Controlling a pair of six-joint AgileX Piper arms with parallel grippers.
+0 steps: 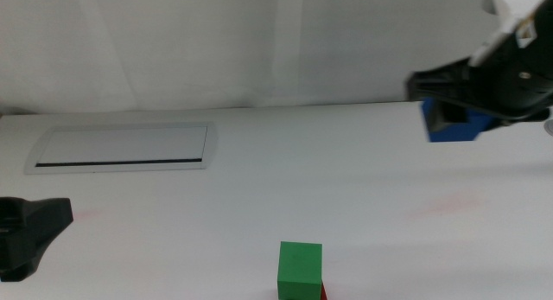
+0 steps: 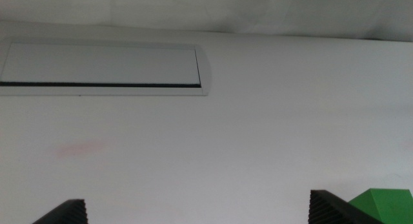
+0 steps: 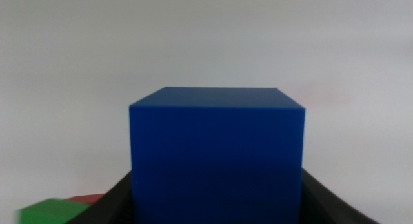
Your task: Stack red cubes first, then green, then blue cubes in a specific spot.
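R gripper (image 1: 449, 105) at 2 o'clock, jaws pinching blue cube (image 1: 454, 125), aloft. Green cube (image 1: 300, 270) sits on red cube (image 1: 323, 292) at 6 o'clock. Align square, lower slowly. L gripper (image 1: 39, 231) idle, jaws spread.

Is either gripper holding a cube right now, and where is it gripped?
Right gripper holds the blue cube by two opposite side faces. Left gripper holds nothing.

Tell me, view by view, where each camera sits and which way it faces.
Middle: above the table, looking forward and down; left gripper at the left edge, right gripper upper right holding the blue cube.
Left wrist: high, facing the grey-framed panel; own jaw tips show.
Right wrist: behind the blue cube, which sits between its own jaws.
Shared: the green cube appears in all three, a red cube beneath.
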